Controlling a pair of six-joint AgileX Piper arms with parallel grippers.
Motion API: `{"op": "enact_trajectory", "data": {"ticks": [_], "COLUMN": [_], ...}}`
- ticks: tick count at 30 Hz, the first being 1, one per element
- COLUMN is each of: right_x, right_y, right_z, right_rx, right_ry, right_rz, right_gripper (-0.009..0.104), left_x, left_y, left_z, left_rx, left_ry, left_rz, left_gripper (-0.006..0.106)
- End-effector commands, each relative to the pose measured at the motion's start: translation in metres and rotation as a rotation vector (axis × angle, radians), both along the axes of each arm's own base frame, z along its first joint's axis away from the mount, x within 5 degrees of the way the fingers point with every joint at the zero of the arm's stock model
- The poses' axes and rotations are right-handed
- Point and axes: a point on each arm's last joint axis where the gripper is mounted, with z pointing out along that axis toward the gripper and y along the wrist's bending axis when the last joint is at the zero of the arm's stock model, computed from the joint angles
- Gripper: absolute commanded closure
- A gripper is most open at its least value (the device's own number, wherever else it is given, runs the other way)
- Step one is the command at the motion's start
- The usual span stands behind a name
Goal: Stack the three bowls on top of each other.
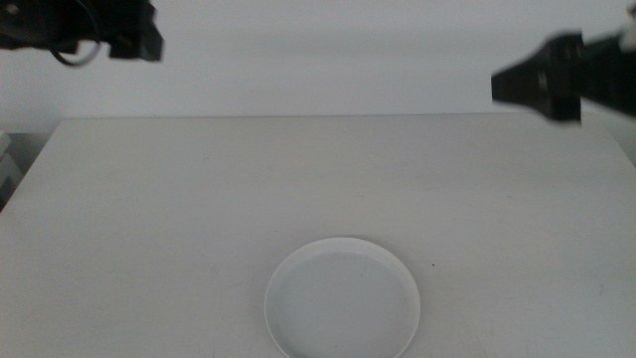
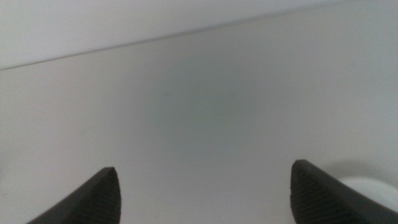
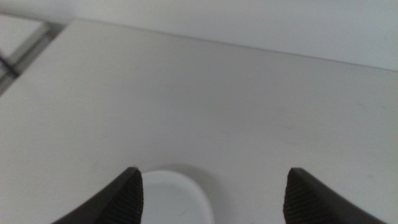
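Bowls are represented by a single white shallow round bowl (image 1: 343,297) at the table's (image 1: 149,219) six o'clock; left gripper (image 1: 134,40) at ten, right gripper (image 1: 537,85) at two, both held spread, equally distant.

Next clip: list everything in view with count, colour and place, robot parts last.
Bowl: one visible, white, near the table's front edge, centre; whether others sit beneath it cannot be told.
Table: one, white, fills most of the middle view.
Wall: pale, behind the table.
Left hand: one, dark, raised at the far left, holding nothing, jaws apart in its wrist view.
Right hand: one, dark, raised at the far right, holding nothing, jaws apart in its wrist view.
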Motion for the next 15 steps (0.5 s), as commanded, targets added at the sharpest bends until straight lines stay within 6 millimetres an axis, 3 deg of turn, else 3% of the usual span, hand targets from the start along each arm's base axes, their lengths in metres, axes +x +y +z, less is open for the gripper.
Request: {"op": "enact_trajectory", "data": {"ticks": [1, 4, 7, 10, 15], "right_x": [0.02, 0.033, 0.031, 0.016, -0.019], "right_y": [-0.009, -0.03, -0.056, -0.069, -0.07], "right_z": [0.023, 0.037, 0.038, 0.032, 0.006], "right_rx": [0.007, -0.023, -0.032, -0.057, -0.056], "right_ry": [-0.055, -0.074, -0.06, -0.07, -0.196], "right_rz": [-0.055, -0.094, -0.132, -0.153, -0.189], "right_gripper": [0.038, 0.038, 0.038, 0.038, 0.038], "left_x": [-0.002, -0.01, -0.026, -0.046, -0.085], "left_y": [0.016, 0.034, 0.048, 0.052, 0.051], "left_z": [0.028, 0.032, 0.035, 0.034, 0.019], "left_rx": [-0.055, -0.048, -0.052, -0.054, -0.12], "left_ry": [-0.117, -0.116, -0.133, -0.188, -0.313], "left_rz": [0.052, 0.095, 0.132, 0.135, 0.118], "left_gripper": [-0.004, -0.004, -0.004, -0.004, -0.004]}}
